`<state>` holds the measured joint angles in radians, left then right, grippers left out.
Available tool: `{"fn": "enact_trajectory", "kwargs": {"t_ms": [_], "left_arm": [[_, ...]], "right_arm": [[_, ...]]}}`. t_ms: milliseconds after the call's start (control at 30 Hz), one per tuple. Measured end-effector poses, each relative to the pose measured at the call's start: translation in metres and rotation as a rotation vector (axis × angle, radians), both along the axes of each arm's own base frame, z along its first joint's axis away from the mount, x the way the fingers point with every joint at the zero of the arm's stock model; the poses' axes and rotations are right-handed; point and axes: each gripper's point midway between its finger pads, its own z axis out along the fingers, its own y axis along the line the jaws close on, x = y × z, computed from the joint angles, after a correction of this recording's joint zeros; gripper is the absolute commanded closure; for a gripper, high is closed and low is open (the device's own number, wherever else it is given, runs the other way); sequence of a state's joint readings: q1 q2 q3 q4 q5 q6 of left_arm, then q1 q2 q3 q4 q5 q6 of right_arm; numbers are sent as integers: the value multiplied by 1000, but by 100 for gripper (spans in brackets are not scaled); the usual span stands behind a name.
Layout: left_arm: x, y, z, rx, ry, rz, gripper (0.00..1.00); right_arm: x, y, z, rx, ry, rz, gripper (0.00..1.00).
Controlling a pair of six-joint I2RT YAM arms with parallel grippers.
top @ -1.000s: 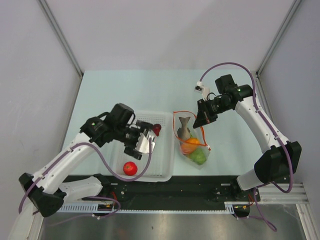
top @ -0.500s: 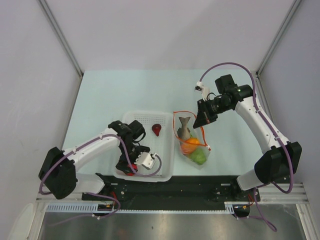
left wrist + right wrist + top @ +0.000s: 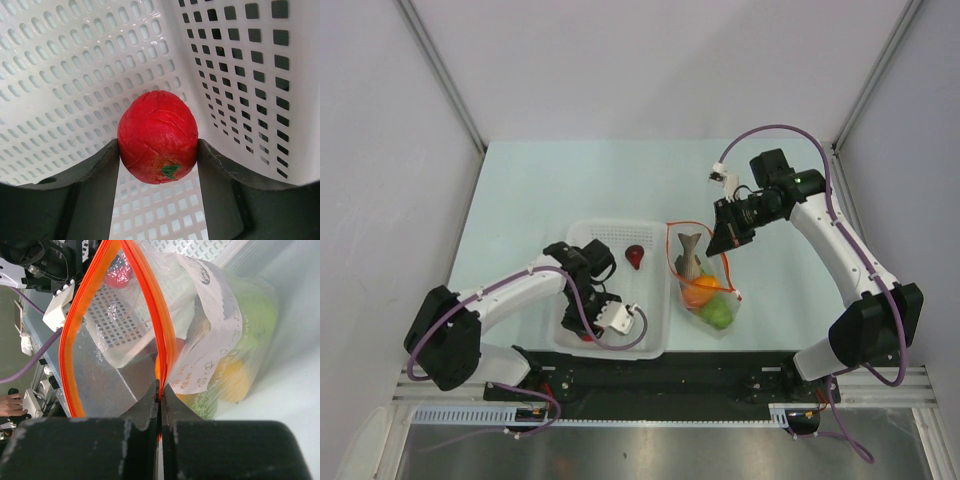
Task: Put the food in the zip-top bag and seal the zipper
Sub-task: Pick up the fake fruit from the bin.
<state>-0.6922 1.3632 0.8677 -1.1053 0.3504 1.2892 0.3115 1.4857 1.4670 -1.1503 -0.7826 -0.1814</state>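
The red round fruit point(image 3: 157, 136) lies in the near corner of the white basket point(image 3: 75, 75), and my left gripper point(image 3: 157, 146) is shut on it, both fingers against its sides. From above, the left gripper point(image 3: 586, 322) reaches down into the basket point(image 3: 610, 224) and hides most of the fruit. A dark red pear-shaped fruit point(image 3: 636, 256) lies at the basket's far side. The zip-top bag point(image 3: 708, 298) holds the grey fish point(image 3: 690, 258), an orange fruit point(image 3: 700, 290) and a green fruit point(image 3: 718, 314). My right gripper point(image 3: 160, 387) is shut on the zipper point(image 3: 145, 285), holding the mouth open.
The basket sits directly left of the bag, their sides nearly touching. The left arm's cable point(image 3: 630, 335) loops over the basket's near rim. Bare table lies beyond both, toward the back wall.
My left arm swung down into the basket's near-left part and its jaws narrowed onto the red fruit. The right arm and the bag stayed still.
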Motion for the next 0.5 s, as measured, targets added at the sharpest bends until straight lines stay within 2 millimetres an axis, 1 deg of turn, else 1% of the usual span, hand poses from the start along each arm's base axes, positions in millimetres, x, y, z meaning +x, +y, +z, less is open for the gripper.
{"fn": "enact_trajectory", "kwargs": {"t_ms": [33,67,167,233,267,300,333,367,400,467,500], "left_arm": [[1,-1,0,-3,-4,0,50],[2,-1,0,-5,-10,0,56],[4,-3,1,-12,-20,0,65],[8,-6,6,-20,-30,7,65],[13,-10,13,-34,-44,10,65],[21,-18,25,-61,-65,20,64],[32,-30,43,-108,-94,33,62],[46,-44,66,-169,-140,46,62],[60,-59,94,-240,-186,64,61],[86,-91,159,-410,-287,96,58],[93,-103,187,-483,-325,112,57]], "right_arm": [[0,0,0,0,1,0,100],[0,0,-1,0,2,0,100],[2,1,-2,-1,4,0,100],[2,1,-3,-2,6,0,100],[2,1,-3,-2,6,0,100],[2,1,-3,-2,6,0,100],[2,1,-3,-2,6,0,100],[2,1,-3,-2,6,0,100],[2,1,-3,-2,6,0,100],[2,1,-3,-2,5,0,100],[2,1,-2,-1,5,0,100]]}}
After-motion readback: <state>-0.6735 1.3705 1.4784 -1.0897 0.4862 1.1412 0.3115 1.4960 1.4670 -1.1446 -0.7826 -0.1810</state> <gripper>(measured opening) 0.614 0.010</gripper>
